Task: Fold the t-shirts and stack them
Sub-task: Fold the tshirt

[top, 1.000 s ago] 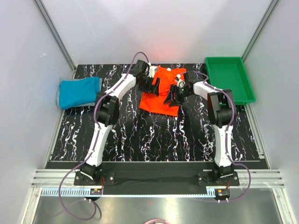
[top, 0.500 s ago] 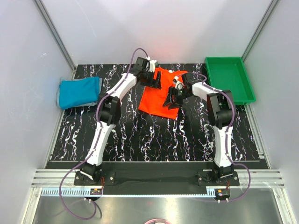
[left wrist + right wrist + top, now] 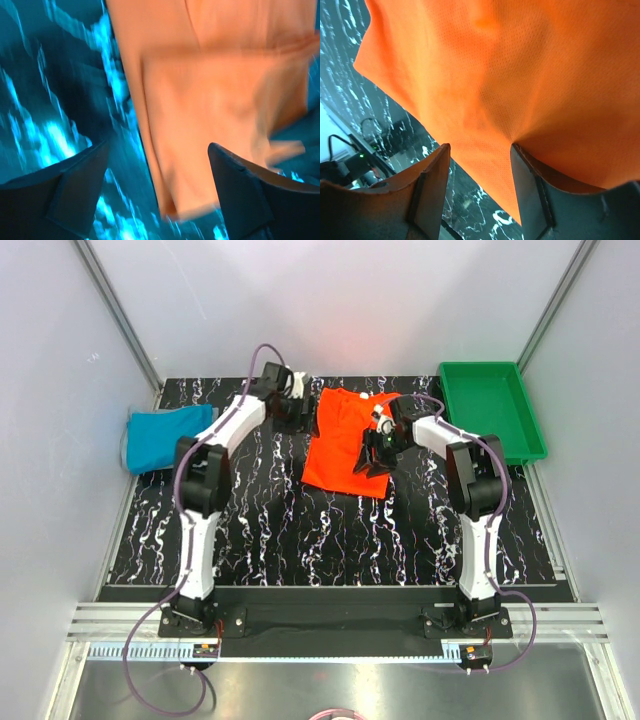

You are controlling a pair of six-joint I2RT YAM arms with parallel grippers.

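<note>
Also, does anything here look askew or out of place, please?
The folded teal-blue cloth t-shirt overhangs the left edge of the black marbled table; the orange-red cloth t-shirt lies skewed, unevenly folded.

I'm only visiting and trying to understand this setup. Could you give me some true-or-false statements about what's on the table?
1. The orange shirt lies on the dark table. True.
2. The blue shirt is stacked on the orange one. False: it lies apart, at the table's left edge.
3. The green tray holds a shirt. False: it looks empty.
4. The left claw is open, gripping nothing. True.
5. The right claw hovers over the tray. False: it is over the orange shirt.
</note>
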